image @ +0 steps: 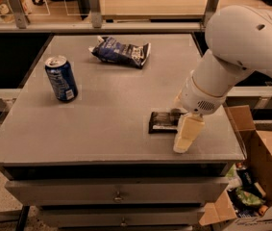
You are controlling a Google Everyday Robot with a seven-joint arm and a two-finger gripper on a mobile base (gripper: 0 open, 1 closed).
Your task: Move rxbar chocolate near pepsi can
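Grey table top (102, 129) over a drawer front (118, 194), with an open cardboard box (265, 153) on the floor to the right. The gripper (184, 134) sits low at the table's front right, over the right end of the rxbar chocolate (160, 122), which lies flat near the front edge; the gripper is partly open and closing, not yet shut on the wrapper. The pepsi can (61, 78) stands upright at the left, well apart from the bar, and a dark-blue snack bag (120, 52) lies at the back centre. Step judged in hand: taking hold of the bar. The next move calls for a sure hold on the thin wrapper, then a carry leftward to set it just beside the can without tipping it
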